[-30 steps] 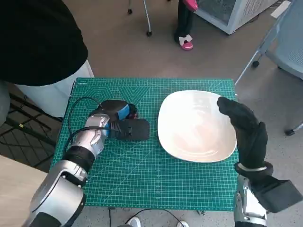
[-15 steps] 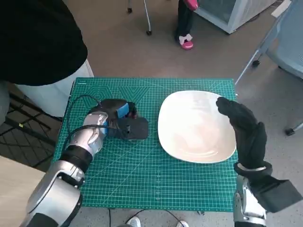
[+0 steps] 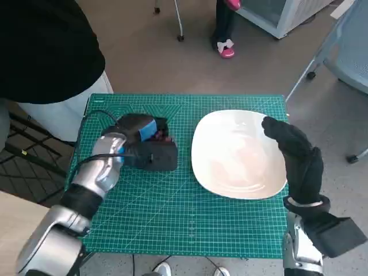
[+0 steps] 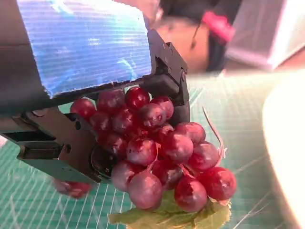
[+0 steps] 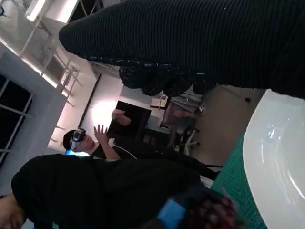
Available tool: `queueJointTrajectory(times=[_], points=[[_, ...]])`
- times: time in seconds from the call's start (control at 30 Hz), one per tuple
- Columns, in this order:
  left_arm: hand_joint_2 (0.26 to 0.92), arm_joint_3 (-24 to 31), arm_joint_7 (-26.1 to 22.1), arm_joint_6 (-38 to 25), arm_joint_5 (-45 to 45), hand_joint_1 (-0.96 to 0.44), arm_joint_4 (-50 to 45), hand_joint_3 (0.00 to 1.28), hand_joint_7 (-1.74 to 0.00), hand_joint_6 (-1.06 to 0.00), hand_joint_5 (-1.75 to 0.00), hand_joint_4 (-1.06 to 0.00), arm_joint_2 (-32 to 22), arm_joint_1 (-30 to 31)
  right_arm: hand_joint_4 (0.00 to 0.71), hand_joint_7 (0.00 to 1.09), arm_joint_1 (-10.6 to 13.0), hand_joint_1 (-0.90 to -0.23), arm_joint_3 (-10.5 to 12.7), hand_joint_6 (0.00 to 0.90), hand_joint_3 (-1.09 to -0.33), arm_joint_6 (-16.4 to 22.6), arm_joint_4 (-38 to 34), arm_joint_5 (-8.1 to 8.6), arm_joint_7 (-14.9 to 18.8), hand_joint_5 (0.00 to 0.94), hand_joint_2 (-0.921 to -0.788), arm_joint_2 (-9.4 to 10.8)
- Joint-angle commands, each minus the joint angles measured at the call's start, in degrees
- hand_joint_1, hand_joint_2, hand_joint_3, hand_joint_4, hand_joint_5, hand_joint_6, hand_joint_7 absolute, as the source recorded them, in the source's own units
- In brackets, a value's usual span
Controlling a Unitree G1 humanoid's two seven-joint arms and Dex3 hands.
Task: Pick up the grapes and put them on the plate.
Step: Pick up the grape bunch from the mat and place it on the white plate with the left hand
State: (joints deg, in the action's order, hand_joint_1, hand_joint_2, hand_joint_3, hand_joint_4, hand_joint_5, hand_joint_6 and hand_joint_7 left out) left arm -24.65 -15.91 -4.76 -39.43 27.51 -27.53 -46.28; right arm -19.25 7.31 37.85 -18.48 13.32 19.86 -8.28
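Observation:
A bunch of dark red grapes (image 4: 157, 152) with a green leaf under it is held by my left hand (image 4: 90, 90), whose black fingers close round the bunch. In the head view the left hand (image 3: 146, 144) is over the left half of the green mat (image 3: 172, 213), and only a bit of the grapes (image 3: 164, 137) shows beside it. The white plate (image 3: 238, 155) lies on the right half of the mat, a short way right of the hand. My gloved right hand (image 3: 293, 158) hovers at the plate's right rim, fingers apart, holding nothing. The right wrist view shows the plate (image 5: 276, 157) and the blurred grapes (image 5: 209, 214).
A person in black stands at the table's back left corner (image 3: 46, 52). Another person's legs and pink shoes (image 3: 225, 49) are on the floor behind. An office chair (image 3: 345, 52) stands at the back right. A black cable (image 3: 92, 123) loops by my left wrist.
My left hand has lifted with the grapes and shifted slightly back and left. The right hand has stayed at the plate's rim.

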Motion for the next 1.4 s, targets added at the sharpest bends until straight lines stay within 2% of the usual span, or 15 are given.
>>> queueJointTrajectory(times=[0.03, 0.4, 0.7, 1.13, 1.4], points=[[0.92, 1.9, -0.6, -0.3, 0.3, 0.0, -5.9, 0.08, -1.01, -0.65, -1.32, -0.67, -1.4, 1.9, 0.425, 0.41, 0.7, -0.616, 0.0, 0.083, -0.871, -0.6, -0.6, -0.05, -0.3, 0.001, -0.921, 0.4], [0.92, 4.7, -1.1, -0.2, 0.6, 0.0, -14.6, 0.06, -1.15, -0.64, -1.16, -0.69, -1.8, 4.1, 0.426, 0.41, 0.9, -0.618, 0.2, 0.084, -0.869, -0.2, -0.5, -0.19, -0.4, 0.001, -0.921, 0.4], [0.92, 5.4, -1.5, 1.1, 1.2, 0.0, -17.2, 0.04, -1.15, -0.65, -1.1, -0.73, -1.8, 4.5, 0.426, 0.41, 1.2, -0.623, 0.2, 0.084, -0.867, 0.1, -0.5, -0.3, -0.6, 0.001, -0.921, 0.6], [0.919, 4.7, -4.0, 0.8, 0.8, 0.0, -20.0, 0.03, -1.03, -0.68, -1.18, -0.74, -0.7, 3.2, 0.428, 0.41, 2.0, -0.624, 0.5, 0.086, -0.866, 0.5, -0.1, -0.38, -0.8, 0.002, -0.921, 0.5], [0.92, 3.3, -6.3, 0.0, 0.3, 0.0, -21.6, 0.04, -0.99, -0.68, -1.26, -0.71, 2.4, -0.1, 0.429, 0.4, 2.6, -0.624, 0.9, 0.089, -0.864, 0.8, 0.3, -0.48, -0.9, 0.002, -0.921, 0.4]])
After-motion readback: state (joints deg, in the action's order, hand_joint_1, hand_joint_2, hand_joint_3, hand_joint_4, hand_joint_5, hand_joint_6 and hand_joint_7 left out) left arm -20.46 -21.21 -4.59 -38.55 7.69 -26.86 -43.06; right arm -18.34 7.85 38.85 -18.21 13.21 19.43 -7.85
